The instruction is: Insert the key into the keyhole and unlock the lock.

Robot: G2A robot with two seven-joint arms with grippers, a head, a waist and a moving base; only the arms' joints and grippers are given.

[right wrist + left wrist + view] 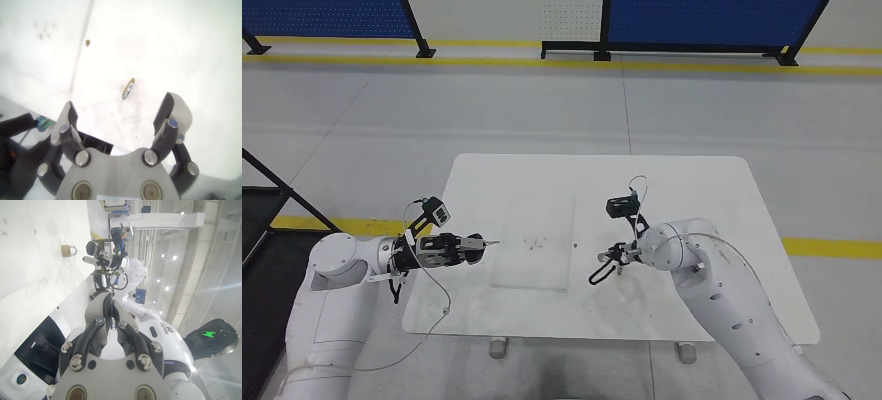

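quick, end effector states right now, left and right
Left end effector: closed on the key.
Right end effector: open, holding nothing.

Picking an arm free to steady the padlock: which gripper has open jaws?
The right gripper: its jaws stand wide apart and empty, near the padlock. The left gripper has its jaws shut on the key.

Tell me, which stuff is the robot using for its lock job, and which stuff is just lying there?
For the job:
- brass padlock
- what looks like the key, pinched in the shut left gripper
- open right gripper, close to the padlock

Just lying about:
- pale mat on the table
- small brown scrap
- blue barriers on the floor behind
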